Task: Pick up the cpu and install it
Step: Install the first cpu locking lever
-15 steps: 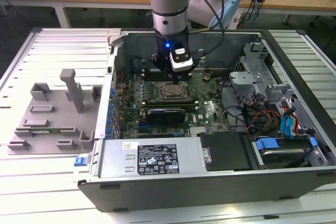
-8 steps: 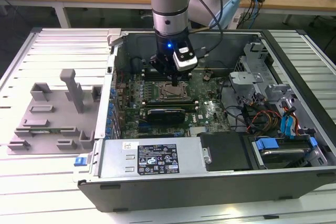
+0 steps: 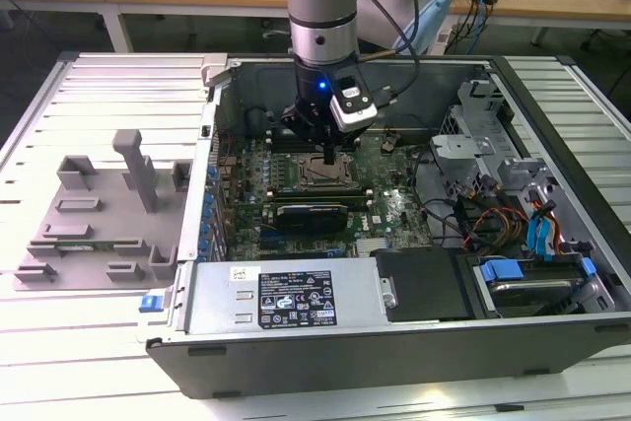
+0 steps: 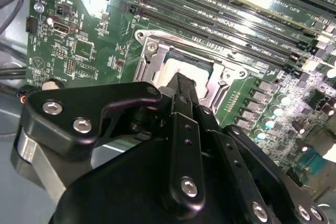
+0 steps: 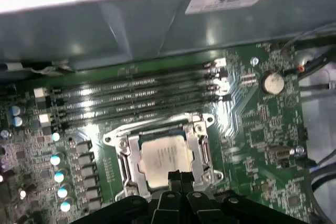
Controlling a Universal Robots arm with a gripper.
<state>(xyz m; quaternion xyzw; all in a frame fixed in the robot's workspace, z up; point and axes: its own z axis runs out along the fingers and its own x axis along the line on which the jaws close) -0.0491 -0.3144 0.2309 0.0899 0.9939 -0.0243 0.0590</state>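
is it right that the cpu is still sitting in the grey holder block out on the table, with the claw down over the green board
Not quite. The cpu lies inside the metal-framed socket on the green board, as the first wrist view shows, not in the grey holder block. The rest is right: the claw is down over the board, right at the socket.

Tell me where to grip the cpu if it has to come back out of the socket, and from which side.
Grip the cpu by two opposite thin edges, coming straight down from above. It lies flat and low inside the metal socket frame, so only its silvery top faces up and the frame blocks any sideways approach. The gripper already hangs right over it, probably the workable line.
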